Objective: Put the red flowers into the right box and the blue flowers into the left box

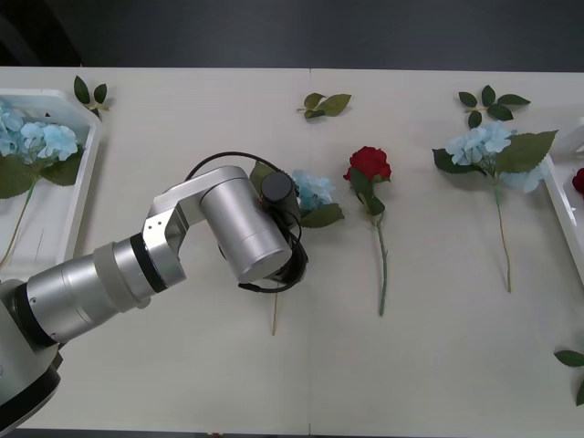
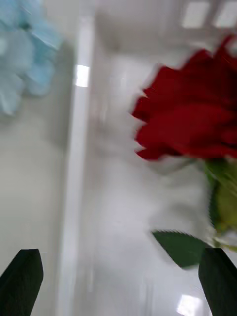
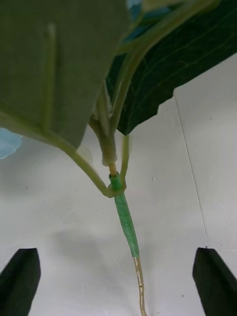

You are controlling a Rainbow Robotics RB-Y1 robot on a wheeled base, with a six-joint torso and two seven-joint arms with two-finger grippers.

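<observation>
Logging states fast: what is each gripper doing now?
Left gripper: open, straddling a blue flower's stem.
Right gripper: open, over the right box.

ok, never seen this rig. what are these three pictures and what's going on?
A two-armed robot sorting fake flowers. The front view looks down on the table: the left arm reaches over a blue flower; a red rose and another blue flower lie loose, and one blue flower sits in the left box. The other views come from wrist cameras. The left gripper is open around that flower's stem. The right gripper is open over the right box, near a rose. Nothing is held.
</observation>
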